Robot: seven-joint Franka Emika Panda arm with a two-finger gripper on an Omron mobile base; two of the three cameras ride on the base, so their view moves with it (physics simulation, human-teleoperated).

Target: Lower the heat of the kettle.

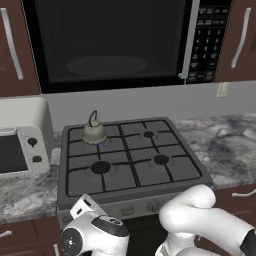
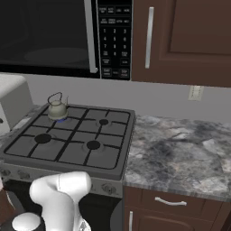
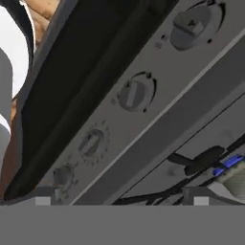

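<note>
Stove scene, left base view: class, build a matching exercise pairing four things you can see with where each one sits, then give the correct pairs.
Column one:
1. kettle
2. microwave
3. toaster oven
4. wall outlet

Column two:
A. on the counter left of the stove
B. on the wall above the marble counter, right of the stove
C. on the stove's rear left burner, over a blue flame
D. mounted above the stove, between dark wood cabinets

Pairs: 1-C, 2-D, 3-A, 4-B
</note>
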